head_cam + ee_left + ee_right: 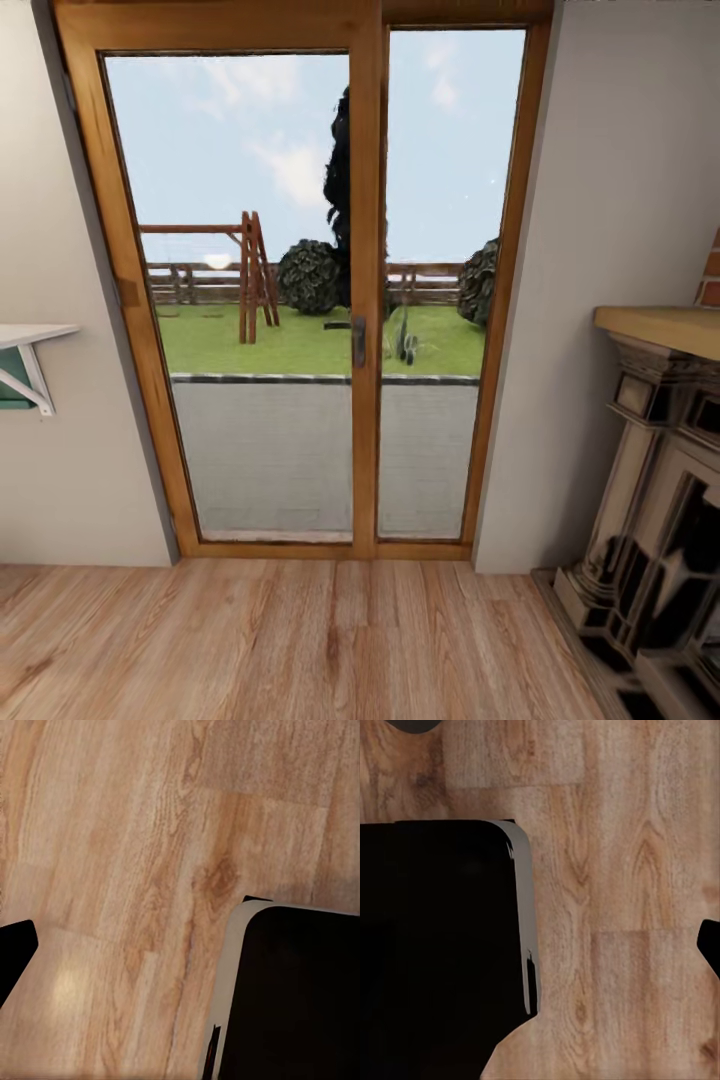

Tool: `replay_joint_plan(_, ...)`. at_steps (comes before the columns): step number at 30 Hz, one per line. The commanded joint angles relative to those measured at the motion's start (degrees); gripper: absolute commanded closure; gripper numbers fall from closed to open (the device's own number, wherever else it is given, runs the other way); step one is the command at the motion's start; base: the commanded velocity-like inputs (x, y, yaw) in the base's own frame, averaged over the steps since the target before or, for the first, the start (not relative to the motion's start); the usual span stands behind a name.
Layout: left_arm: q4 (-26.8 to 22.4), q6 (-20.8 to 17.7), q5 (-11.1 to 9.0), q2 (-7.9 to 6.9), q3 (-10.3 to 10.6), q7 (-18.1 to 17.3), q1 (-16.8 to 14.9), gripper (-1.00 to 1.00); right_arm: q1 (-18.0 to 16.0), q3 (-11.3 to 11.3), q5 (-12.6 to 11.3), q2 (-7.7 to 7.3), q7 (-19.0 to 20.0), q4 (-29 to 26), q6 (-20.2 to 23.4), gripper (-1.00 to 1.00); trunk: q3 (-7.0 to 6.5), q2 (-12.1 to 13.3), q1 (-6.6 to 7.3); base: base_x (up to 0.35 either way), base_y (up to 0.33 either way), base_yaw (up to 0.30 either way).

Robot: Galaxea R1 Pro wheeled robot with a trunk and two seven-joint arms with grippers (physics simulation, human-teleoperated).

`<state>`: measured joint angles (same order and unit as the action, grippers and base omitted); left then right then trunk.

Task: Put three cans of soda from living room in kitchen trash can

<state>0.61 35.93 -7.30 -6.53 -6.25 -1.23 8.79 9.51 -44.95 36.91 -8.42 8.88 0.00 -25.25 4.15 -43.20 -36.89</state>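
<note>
I'm facing the wood-framed glass doors (300,300), fireplace (655,520) just right of them, plank floor (280,640) below. No soda cans here. Can't tell either pincer's state. Cans should be light, slippery; I'd grip mid-body.

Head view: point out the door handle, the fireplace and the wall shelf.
door handle (358,341), head view, middle of the dark lever
fireplace (650,560), head view, its pale left column
wall shelf (30,335), head view, white top board
</note>
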Motion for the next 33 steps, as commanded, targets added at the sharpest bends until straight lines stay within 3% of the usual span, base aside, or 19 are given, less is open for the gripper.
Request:
replay_joint_plan(1,0.0,-0.03,0.0,-0.01,0.01,0.0,0.0,-1.0,0.01,-0.01,0.0,0.01,0.0,0.0,0.0,-1.0,-0.19,0.42,0.23,0.0,0.0,0.0)
replay_joint_plan(5,-0.02,-0.16,0.0,-0.15,0.01,0.0,0.0,-1.0,0.02,-0.04,-0.05,0.0,0.0,-0.04,0.02,-1.0,-0.9,2.02,1.11,0.0,0.0,0.0)
replay_joint_plan(33,-0.52,-0.25,0.03,0.18,0.07,-0.08,-0.36,-1.0,-0.35,0.41,-0.42,0.54,0.09,-4.52,-0.94,-1.0,-0.9,2.02,1.11,0.0,0.0,0.0)
